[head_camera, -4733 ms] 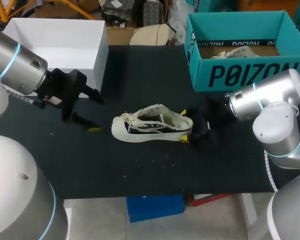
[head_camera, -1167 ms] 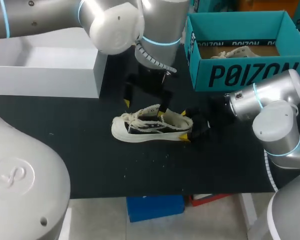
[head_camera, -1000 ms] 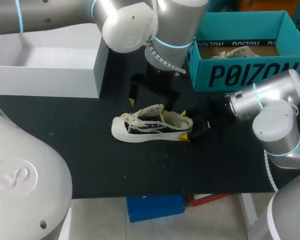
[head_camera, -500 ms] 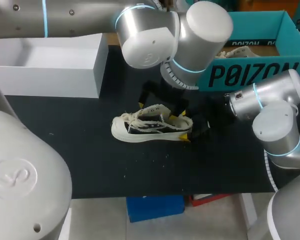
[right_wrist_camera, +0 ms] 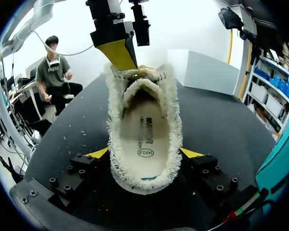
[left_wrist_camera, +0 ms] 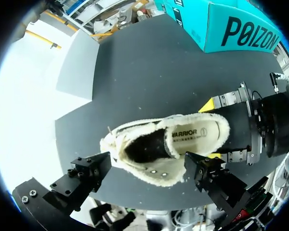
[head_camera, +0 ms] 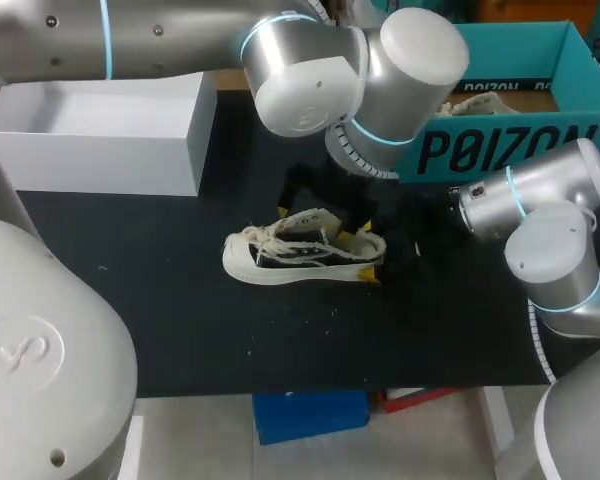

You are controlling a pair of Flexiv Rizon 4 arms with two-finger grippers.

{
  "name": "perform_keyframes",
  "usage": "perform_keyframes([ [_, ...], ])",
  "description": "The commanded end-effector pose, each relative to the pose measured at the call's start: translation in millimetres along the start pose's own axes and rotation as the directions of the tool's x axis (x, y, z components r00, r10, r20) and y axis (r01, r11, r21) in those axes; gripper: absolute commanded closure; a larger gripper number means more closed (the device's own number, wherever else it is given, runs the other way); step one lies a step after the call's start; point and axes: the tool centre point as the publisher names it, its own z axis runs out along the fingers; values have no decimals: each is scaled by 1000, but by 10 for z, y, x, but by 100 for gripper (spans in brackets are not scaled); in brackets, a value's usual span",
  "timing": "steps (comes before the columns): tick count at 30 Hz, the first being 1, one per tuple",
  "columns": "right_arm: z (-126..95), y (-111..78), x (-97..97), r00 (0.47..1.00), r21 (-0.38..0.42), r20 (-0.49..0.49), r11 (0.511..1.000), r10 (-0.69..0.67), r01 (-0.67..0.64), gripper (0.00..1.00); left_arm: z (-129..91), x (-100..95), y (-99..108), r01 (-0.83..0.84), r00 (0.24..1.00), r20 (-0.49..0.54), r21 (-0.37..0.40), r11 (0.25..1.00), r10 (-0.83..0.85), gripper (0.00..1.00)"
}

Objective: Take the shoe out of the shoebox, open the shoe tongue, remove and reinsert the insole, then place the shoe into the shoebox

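The cloth shoe with fuzzy cream-white edges (head_camera: 305,255) lies on its sole in the middle of the black table (head_camera: 180,320), toe to the left. The head view shows the big teal cardboard shoebox (head_camera: 480,90) far right and the white box (head_camera: 100,130) far left. Only the wrist views look down into the shoe and show the pale insole (right_wrist_camera: 144,130) lying flat inside.

A few seconds ago the left arm was out at the left. Now it has swung in over the shoe, which has not moved.

The right gripper (right_wrist_camera: 144,153) pinches the heel from both sides. The left gripper (left_wrist_camera: 148,161) hangs over the shoe with its fingers spread wide, holding nothing.
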Motion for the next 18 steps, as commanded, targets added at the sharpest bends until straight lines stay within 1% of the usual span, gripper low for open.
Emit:
perform_keyframes([
  [1,28,-24,-11,1000,1,1,1000,1,-1,100,81,220,-99,-8,999,42,-33,999,10,0],
  [5,28,-24,-11,1000,1,1,1000,1,-1,100,138,294,-103,-20,999,44,-46,999,22,0],
  [10,28,-24,-11,1000,1,1,1000,1,-1,100,201,326,-58,-23,998,58,-58,998,26,0],
  [14,28,-24,-11,1000,1,1,1000,1,-1,100,239,301,-3,-20,998,62,-69,997,24,0],
  [18,28,-24,-11,1000,1,1,1000,1,-1,100,272,256,55,-13,995,93,-84,996,20,0],
])
